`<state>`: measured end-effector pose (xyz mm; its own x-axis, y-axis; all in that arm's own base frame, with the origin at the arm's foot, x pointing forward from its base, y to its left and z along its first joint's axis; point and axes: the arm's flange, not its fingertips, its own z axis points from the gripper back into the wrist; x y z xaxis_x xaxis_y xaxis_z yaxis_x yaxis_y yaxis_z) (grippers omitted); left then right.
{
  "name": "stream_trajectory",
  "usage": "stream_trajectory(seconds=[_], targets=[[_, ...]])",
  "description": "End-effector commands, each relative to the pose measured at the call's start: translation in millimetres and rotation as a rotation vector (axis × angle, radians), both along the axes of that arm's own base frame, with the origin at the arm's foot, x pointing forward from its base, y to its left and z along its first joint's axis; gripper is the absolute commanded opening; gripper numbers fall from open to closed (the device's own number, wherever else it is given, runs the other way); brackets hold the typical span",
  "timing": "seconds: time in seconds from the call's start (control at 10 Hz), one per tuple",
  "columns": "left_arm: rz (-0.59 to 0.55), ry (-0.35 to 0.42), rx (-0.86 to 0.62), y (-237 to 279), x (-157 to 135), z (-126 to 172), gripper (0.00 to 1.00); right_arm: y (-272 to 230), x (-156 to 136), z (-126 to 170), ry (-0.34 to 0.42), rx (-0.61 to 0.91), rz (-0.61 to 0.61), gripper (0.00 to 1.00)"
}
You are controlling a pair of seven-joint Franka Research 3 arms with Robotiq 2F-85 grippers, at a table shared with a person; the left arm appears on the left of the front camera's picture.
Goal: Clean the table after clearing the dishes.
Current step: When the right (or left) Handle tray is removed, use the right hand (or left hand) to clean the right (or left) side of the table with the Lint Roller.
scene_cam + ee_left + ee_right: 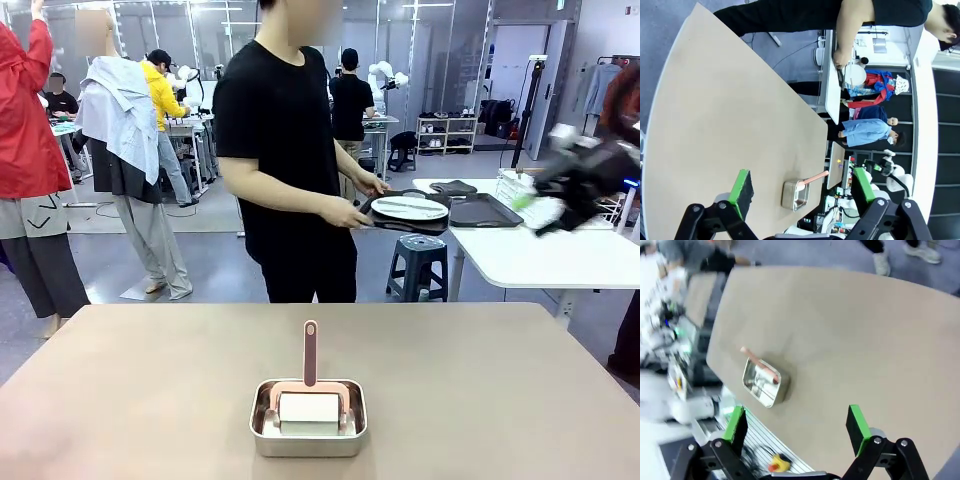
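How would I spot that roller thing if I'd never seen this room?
Find the large beige-brown table. Near its robot-side edge sits a small steel pan holding a white roller. Its long pink handle sets it apart from the white plate the person carries.

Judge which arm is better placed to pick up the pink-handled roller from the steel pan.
Probably right: the open right end effector looks down on the steel pan and roller, which show larger, so nearer, than before the open left end effector.
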<state>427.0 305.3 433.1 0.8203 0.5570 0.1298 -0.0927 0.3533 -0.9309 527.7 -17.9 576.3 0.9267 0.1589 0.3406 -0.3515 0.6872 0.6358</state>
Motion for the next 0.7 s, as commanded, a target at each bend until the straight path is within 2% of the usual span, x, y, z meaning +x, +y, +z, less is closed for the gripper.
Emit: stream_trajectory(seconds=[0.0, 0.1, 0.3, 0.5, 0.6], targets=[[-0.018, 0.0, -0.003, 3, -1, 2, 1.0, 109, 6, 18, -0.115, -0.188, 0.343, 1.0], [-0.018, 0.0, -0.003, 3, -1, 2, 1.0, 162, -1, 20, -0.16, -0.324, 0.434, 1.0], [-0.018, 0.0, -0.003, 3, -1, 2, 1.0, 248, -27, 8, -0.191, -0.479, 0.615, 1.0], [-0.018, 0.0, -0.003, 3, -1, 2, 1.0, 304, -53, -22, -0.248, -0.617, 0.739, 1.0], [-0.018, 0.0, -0.003, 3, -1, 2, 1.0, 321, -57, -36, -0.28, -0.656, 0.786, 1.0]])
